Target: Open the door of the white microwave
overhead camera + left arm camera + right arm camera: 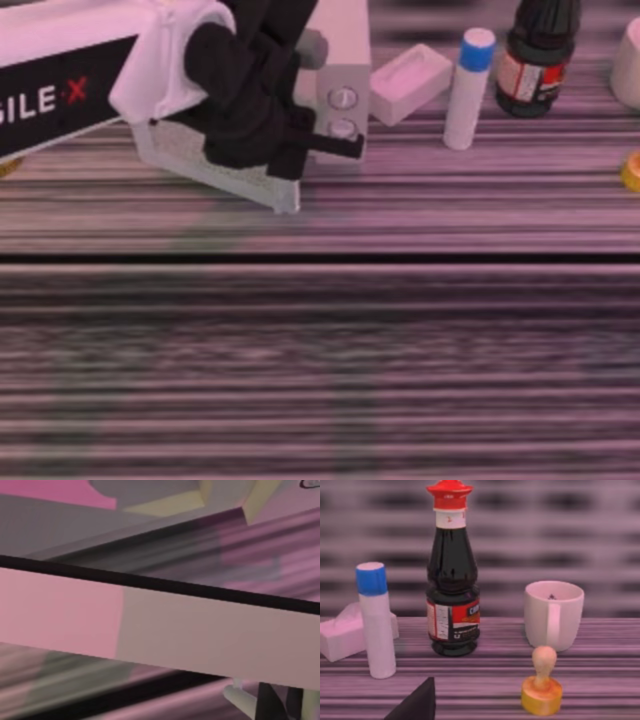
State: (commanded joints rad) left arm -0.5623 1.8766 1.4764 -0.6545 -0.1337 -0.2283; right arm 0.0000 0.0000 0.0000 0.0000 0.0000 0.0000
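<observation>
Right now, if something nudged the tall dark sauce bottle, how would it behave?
The sauce bottle stands tall on a narrow base, so it would probably tip rather than slide. Its round body would likely roll once down. It looks nearly full, so fairly heavy.

Clutter beside white microwave [340, 60]; foreground free

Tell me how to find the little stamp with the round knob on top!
Look at the top view's right end of the table, past the dark sauce bottle. In front of the white mug stands the stamp. Only it has a yellow-orange round base and a pale wooden knob.
</observation>
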